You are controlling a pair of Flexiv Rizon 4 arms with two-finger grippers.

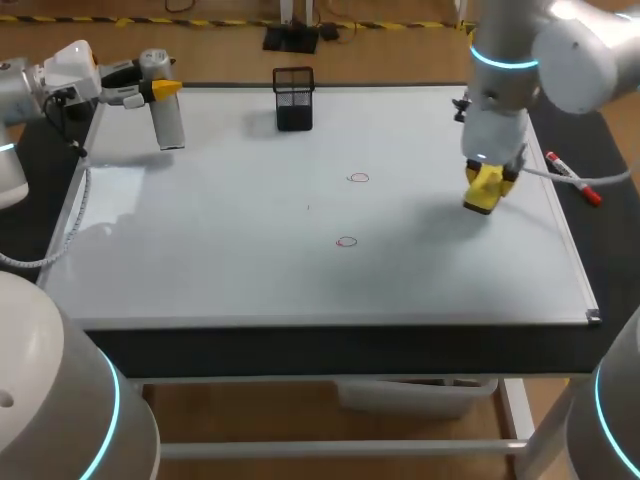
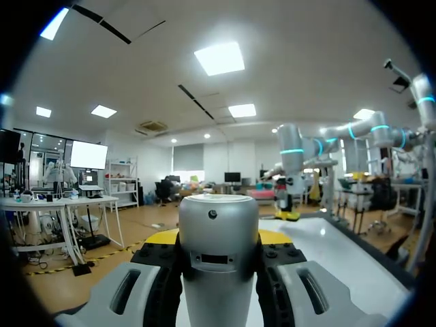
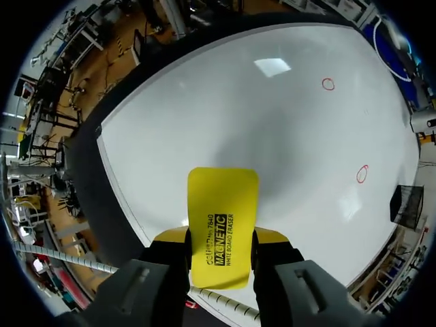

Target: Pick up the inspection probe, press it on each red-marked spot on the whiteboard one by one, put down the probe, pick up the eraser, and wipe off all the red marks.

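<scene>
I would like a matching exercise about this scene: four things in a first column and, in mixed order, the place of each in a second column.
Things
1. silver cylindrical inspection probe
2. yellow rectangular eraser
3. black mesh pen holder
4. white marker pen with a red cap

Places
A. standing on the whiteboard, near its far edge
B. held in the right end effector
C. lying on the dark table, beside the whiteboard
D. held in the left end effector

Pairs: 1-D, 2-B, 3-A, 4-C

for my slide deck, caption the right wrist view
Right gripper shut on the yellow eraser over the whiteboard, two red circles ahead
</scene>
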